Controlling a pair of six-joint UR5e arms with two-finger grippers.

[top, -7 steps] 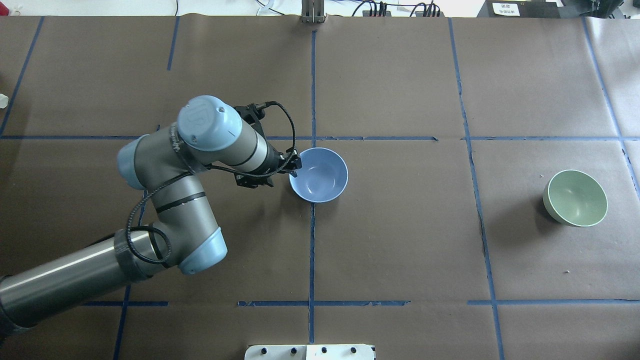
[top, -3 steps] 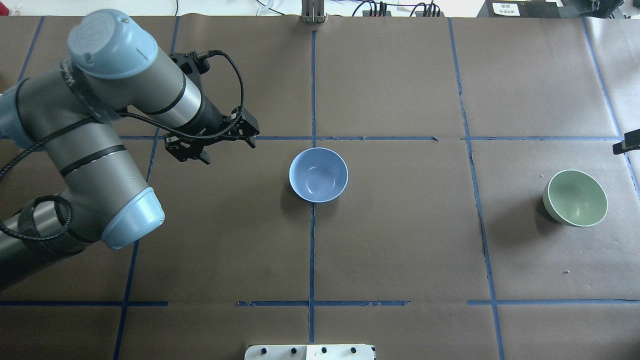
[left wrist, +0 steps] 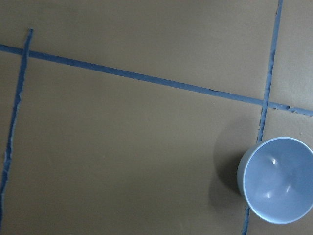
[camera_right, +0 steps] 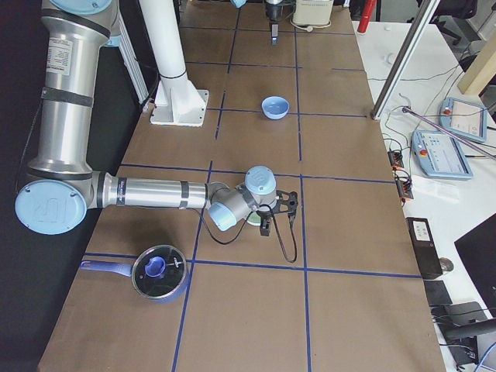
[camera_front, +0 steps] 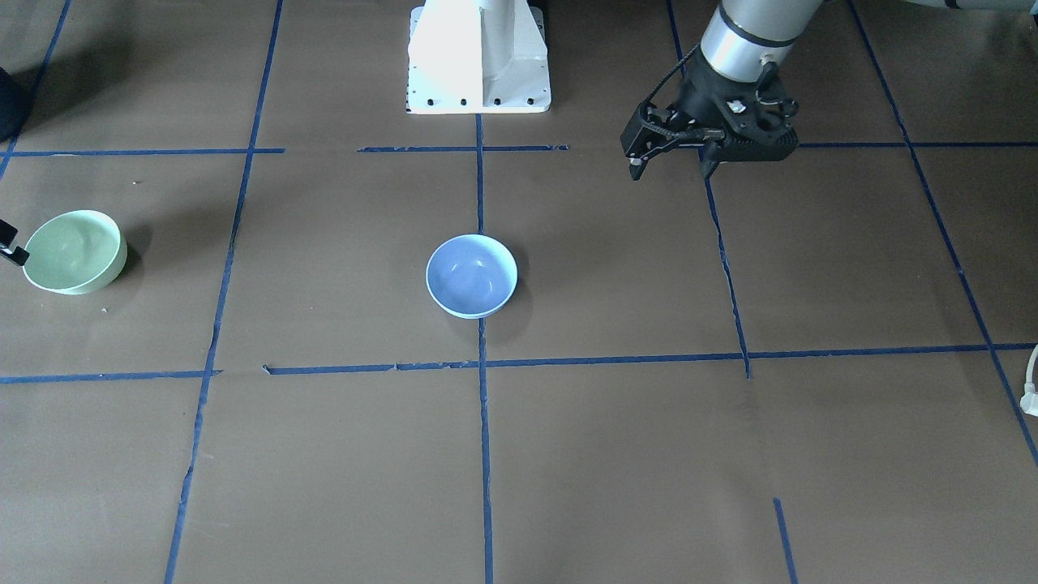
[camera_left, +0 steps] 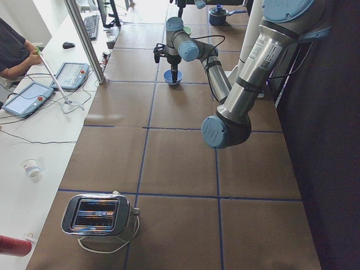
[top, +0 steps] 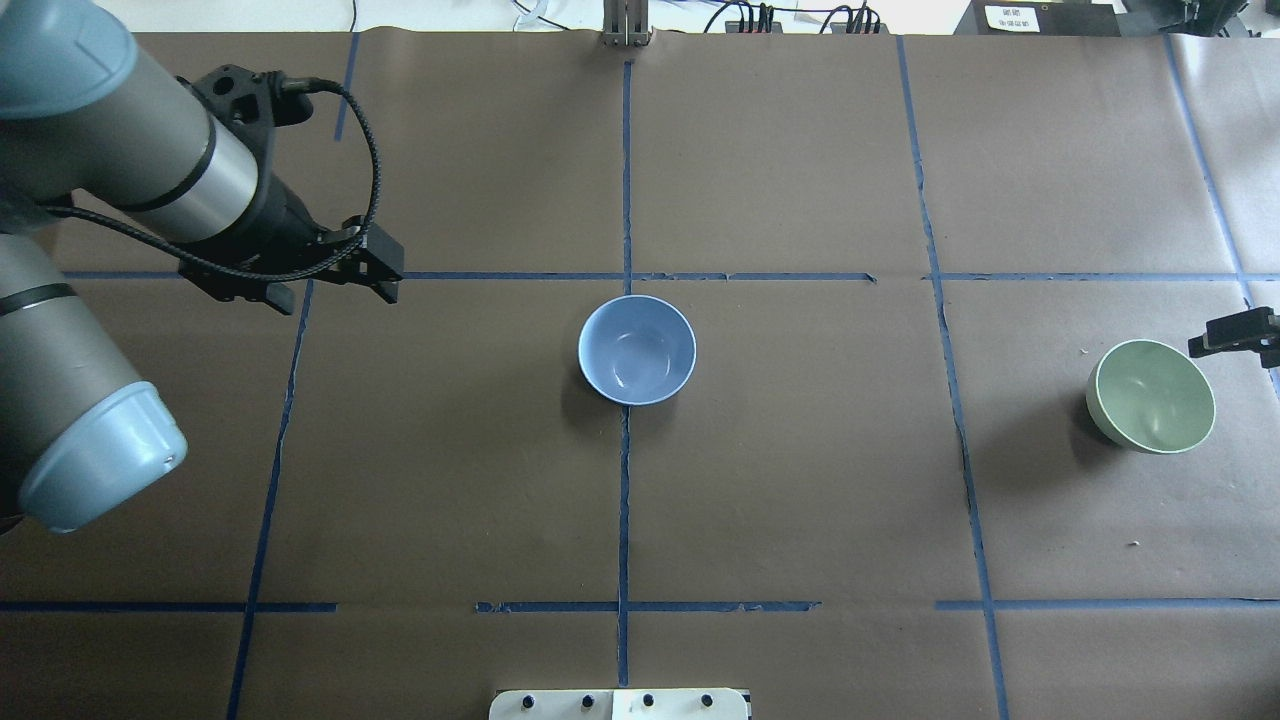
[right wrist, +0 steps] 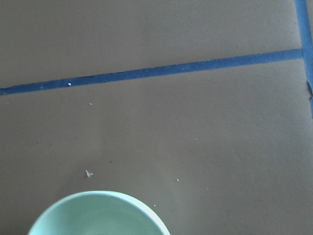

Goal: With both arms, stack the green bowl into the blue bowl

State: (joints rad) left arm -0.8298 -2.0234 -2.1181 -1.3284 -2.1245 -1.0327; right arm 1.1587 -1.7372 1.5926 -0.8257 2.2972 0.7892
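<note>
Bowls stood well apart on the brown counter [top: 800, 470]: the blue bowl [top: 637, 350] upright at the middle tape line, the green bowl [top: 1150, 396] upright far toward the robot's right. The left pincer [top: 332, 290] hung open and empty, well clear of the blue bowl. The right pincer [top: 1232, 333] showed only partly, just beside the green bowl's rim; open or closed, I could not tell.

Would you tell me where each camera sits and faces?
Front: across table, facing pedestal; left end effector.
Overhead: above table, downward; left arm.
Left side: table end; left arm nearest.
Right side: opposite end; right arm nearest.
Left wrist: downward; blue bowl, no body.
Right wrist: downward; green bowl, no body.
Front and overhead share both bowls.
</note>
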